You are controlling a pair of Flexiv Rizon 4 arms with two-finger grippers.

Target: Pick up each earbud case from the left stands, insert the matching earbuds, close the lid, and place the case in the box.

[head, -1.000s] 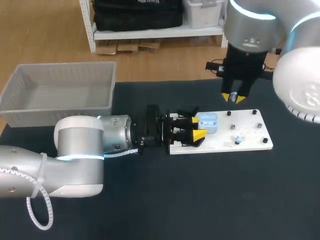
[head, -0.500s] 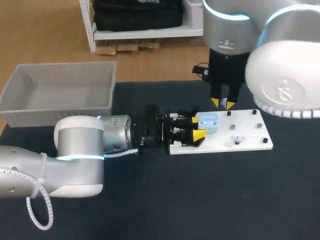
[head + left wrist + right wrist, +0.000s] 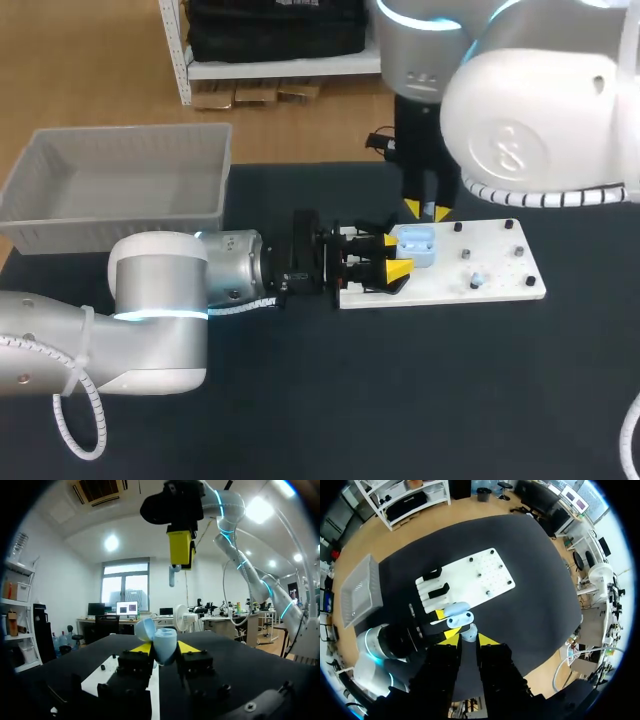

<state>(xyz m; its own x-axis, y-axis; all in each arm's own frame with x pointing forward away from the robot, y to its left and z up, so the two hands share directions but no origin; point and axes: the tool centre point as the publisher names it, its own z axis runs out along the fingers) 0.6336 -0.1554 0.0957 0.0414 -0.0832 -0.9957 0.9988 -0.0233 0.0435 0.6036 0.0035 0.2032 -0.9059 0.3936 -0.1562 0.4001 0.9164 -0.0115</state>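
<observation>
Left wrist view, case [image 3: 163, 641] in left hand [image 3: 164, 648]

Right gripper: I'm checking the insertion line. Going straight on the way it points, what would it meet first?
Probably the open earbud case, held in the left gripper directly ahead of the right gripper and its earbud. Depth is unclear, so it might slightly miss the case.
</observation>
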